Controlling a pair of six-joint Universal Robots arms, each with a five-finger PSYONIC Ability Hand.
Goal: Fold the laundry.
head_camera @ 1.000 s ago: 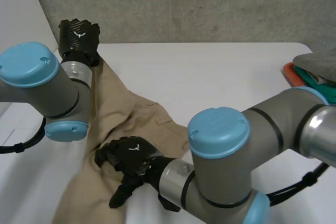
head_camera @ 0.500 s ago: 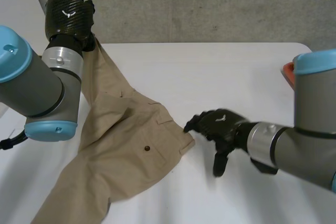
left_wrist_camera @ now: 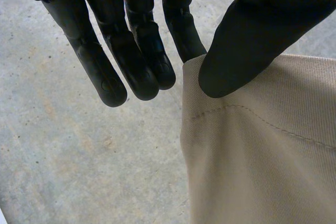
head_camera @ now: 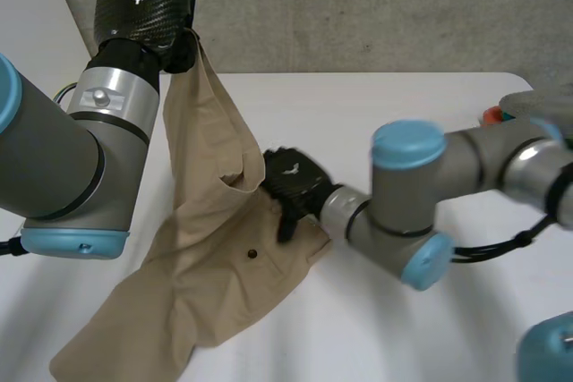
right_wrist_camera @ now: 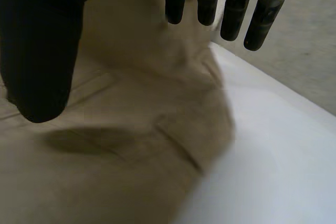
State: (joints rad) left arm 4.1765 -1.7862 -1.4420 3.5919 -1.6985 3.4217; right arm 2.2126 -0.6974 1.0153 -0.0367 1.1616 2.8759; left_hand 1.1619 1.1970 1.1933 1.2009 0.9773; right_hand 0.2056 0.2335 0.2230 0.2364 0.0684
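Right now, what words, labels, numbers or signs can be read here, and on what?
No words or numbers can be read.
White winged emblem, no letters: on the back of the left hand, which pinches the khaki trousers.
Same emblem: on the back of the right hand.

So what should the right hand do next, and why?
Probably close the right hand on the trousers' edge beneath it: its fingers are straight and hold nothing, while the left hand pinches one end up off the table and the rest lies crumpled.
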